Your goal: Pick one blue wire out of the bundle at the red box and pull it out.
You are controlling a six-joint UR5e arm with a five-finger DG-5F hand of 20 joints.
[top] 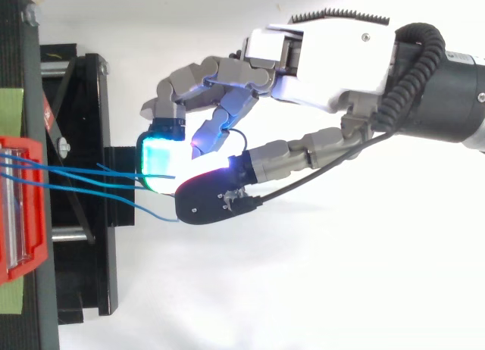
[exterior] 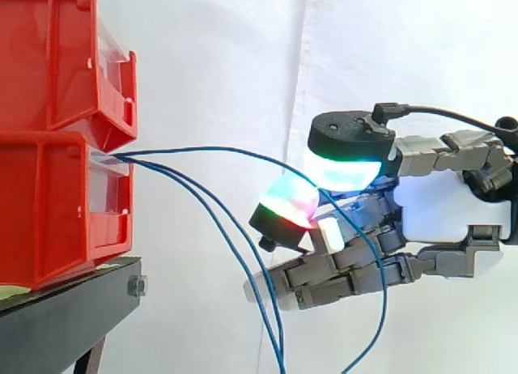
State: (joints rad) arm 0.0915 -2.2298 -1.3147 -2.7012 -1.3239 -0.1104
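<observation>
Arm entry: I see the wrist (top: 447, 92) come in from the right edge of the top view, held roughly level.
Pose: the hand (exterior: 441, 208) lies side-on, digits pointing toward the view's left.
Upper digit: the thumb sits on top, its pad (exterior: 344, 167) glowing cyan-green and facing down.
Opposing digit: one finger bends upward, its red-green tip meeting the thumb's.
Grip state: I read a pinch, with one blue wire (exterior: 243, 152) passing between the two.
Remaining digits: half-curled beneath, holding nothing.

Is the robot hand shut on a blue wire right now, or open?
Shut: the robot hand pinches the upper blue wire between its glowing pads in the side view.
</observation>
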